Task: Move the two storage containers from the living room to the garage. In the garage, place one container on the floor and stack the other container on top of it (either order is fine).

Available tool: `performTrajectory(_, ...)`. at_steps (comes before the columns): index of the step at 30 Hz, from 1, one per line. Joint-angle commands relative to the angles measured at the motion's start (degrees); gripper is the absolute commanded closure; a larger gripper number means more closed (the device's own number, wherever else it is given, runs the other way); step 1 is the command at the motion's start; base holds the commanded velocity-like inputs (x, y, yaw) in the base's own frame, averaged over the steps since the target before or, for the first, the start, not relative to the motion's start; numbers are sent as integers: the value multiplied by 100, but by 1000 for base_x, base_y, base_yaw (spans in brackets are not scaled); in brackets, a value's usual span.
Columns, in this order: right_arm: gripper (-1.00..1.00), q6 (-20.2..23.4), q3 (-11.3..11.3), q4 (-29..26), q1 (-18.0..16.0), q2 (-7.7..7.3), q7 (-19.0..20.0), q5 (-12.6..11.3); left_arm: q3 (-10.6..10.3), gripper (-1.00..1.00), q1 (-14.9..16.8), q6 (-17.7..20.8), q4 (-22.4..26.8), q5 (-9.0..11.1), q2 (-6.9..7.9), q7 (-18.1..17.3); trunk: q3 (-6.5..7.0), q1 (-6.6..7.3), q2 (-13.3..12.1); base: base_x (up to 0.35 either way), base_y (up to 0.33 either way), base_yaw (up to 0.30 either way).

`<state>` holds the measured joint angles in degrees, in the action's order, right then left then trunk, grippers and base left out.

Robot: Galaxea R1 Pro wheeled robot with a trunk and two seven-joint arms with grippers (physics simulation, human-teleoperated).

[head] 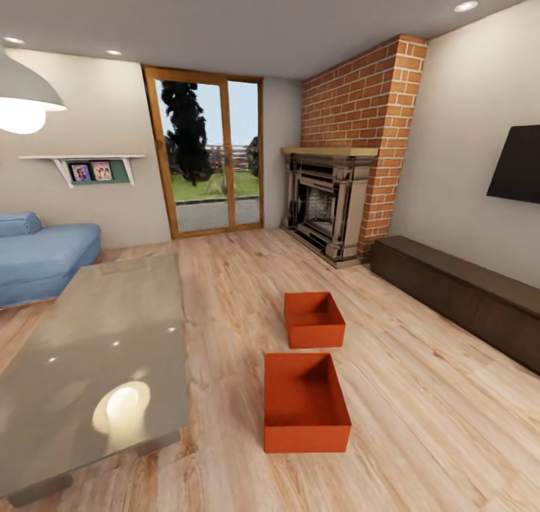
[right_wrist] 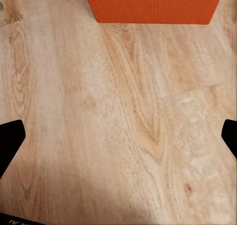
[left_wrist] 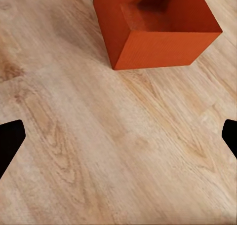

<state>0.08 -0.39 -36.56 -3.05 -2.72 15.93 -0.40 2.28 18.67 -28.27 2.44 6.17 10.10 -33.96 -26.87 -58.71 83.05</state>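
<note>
Here two storage containers (head: 305, 401) rest on living-room planks (head: 420, 429), both jaws spread.

Matt ribbed bins (head: 306, 401); wood-plank floor (head: 420, 422); glossy table (head: 97, 347).

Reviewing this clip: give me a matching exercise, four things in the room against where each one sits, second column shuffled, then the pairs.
Things:
1. near container
2. far container
3. sofa
4. TV

Places:
A. on the right wall
B. on the wood floor, closer to the fireplace
C. at the left edge, beyond the glass table
D. on the wood floor, closest to the camera

Pairs: 1-D, 2-B, 3-C, 4-A
</note>
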Motion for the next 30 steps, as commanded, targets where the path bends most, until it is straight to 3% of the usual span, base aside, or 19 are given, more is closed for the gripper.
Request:
performTrajectory(1, -100, 1, -5, 0, -3, -1, 24, -4, 18, -100, 5, 15, -7, 51, 1, -58, -6, -2, 3, 221, -196, 0)
performTrajectory(11, -100, 1, -5, 0, -3, -1, 24, -4, 18, -100, 5, 15, -7, 51, 1, -58, -27, -2, 3, 193, -170, 0)
performTrajectory(30, -100, 1, -5, 0, -3, -1, 24, -4, 18, -100, 5, 15, -7, 51, 1, -58, -192, -2, 3, 13, -11, 0)
